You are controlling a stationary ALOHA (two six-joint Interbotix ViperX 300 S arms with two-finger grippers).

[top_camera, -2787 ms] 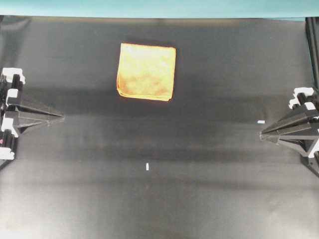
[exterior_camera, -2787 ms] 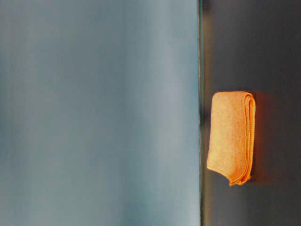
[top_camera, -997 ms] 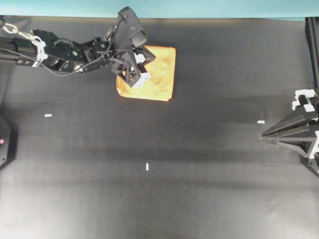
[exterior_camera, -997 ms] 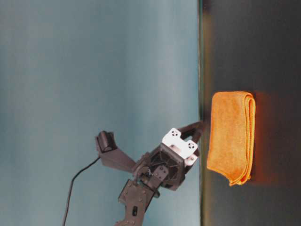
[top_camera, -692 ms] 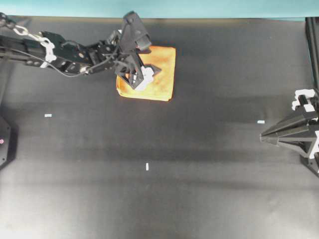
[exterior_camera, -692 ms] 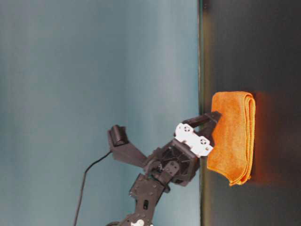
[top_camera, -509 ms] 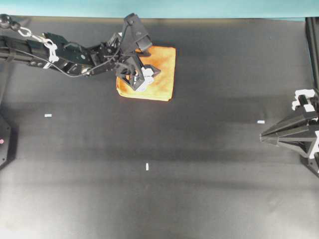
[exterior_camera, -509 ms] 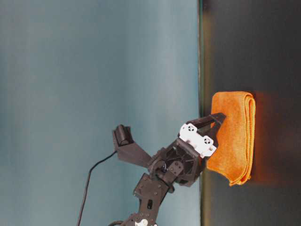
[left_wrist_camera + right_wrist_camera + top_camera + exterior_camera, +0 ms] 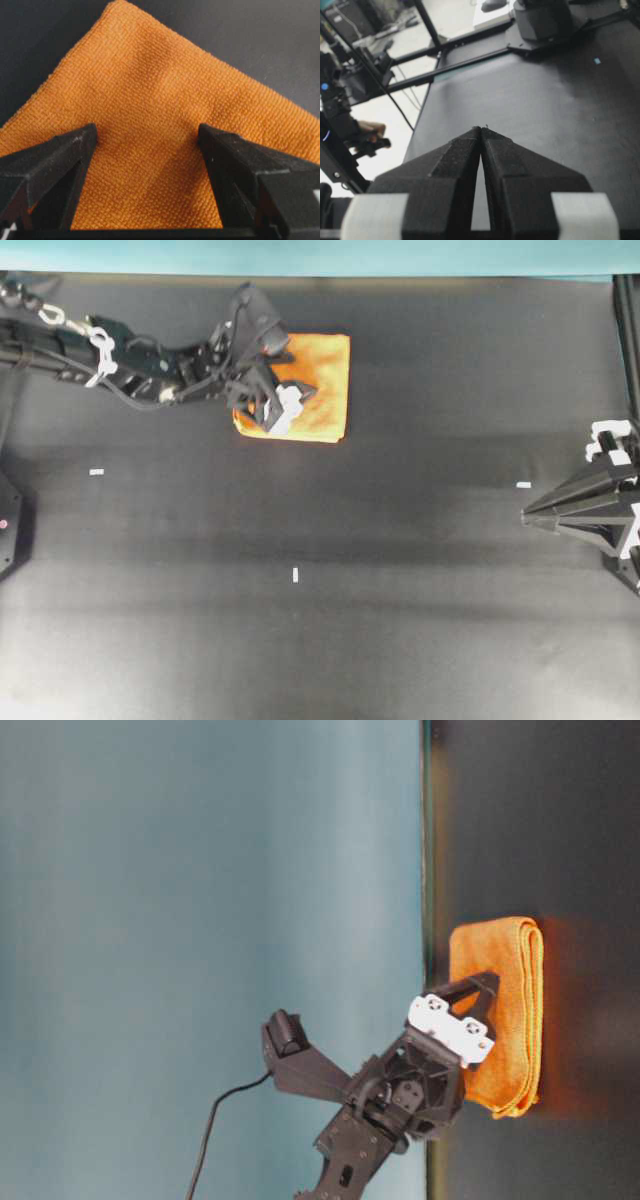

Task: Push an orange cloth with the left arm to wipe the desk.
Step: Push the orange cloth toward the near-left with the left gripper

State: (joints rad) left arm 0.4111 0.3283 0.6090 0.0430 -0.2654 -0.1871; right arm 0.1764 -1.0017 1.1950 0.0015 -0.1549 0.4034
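Observation:
The orange cloth (image 9: 322,380) lies folded near the far edge of the desk (image 9: 400,590). The left arm (image 9: 130,365) reaches in from the left. My left gripper (image 9: 286,400) is open and sits on the cloth's left half, covering it. In the left wrist view both black fingers (image 9: 60,160) rest spread on the cloth (image 9: 150,90), with nothing held between them. The table-level view shows the left gripper (image 9: 478,1005) against the cloth (image 9: 510,960). My right gripper (image 9: 527,512) is shut and empty, far right; its jaws meet in the right wrist view (image 9: 481,129).
A teal border strip (image 9: 320,255) runs along the far edge just behind the cloth. Small white tape marks lie on the desk at left (image 9: 97,472), centre (image 9: 295,575) and right (image 9: 523,484). A black frame post (image 9: 628,340) stands at the right edge.
The left arm came in from its parked pose, and its open gripper came down onto the cloth. Over the last half second it slid slightly toward the near side, and the cloth shifted a little with it.

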